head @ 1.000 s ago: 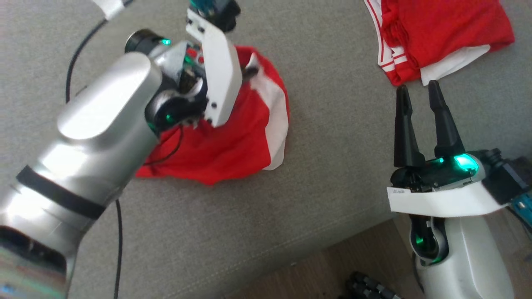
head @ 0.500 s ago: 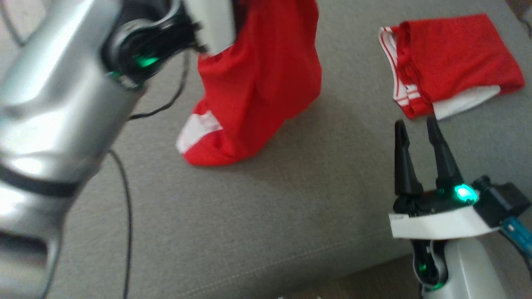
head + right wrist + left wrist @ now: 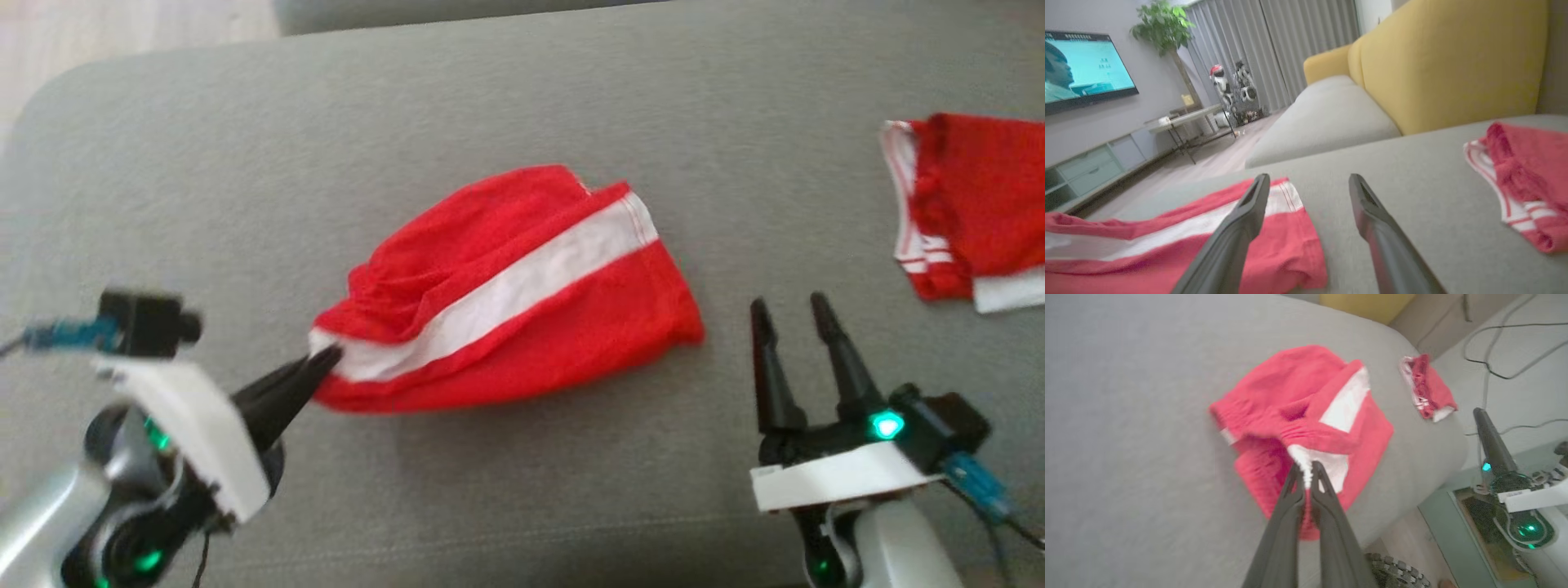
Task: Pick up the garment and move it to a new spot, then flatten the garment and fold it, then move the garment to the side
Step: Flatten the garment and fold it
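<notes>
Grey cushion (image 3: pixel 522 98) carries the garment (image 3: pixel 506 294) at its middle, red with a white stripe. The left claw (image 3: pixel 331 355) is pinched tight on its white hem at the left end. The right claw (image 3: pixel 790 314) gapes empty near the front edge. A red pile (image 3: pixel 971 204) lies at the right edge, cut off and blurred.

— Where do we hold our left gripper (image 3: pixel 326 359)?
— Lower left of the frame, fingers pressed together on the garment (image 3: pixel 531 343) edge.
— And our right gripper (image 3: pixel 789 304)?
— Lower right, fingers apart, pointing up.
</notes>
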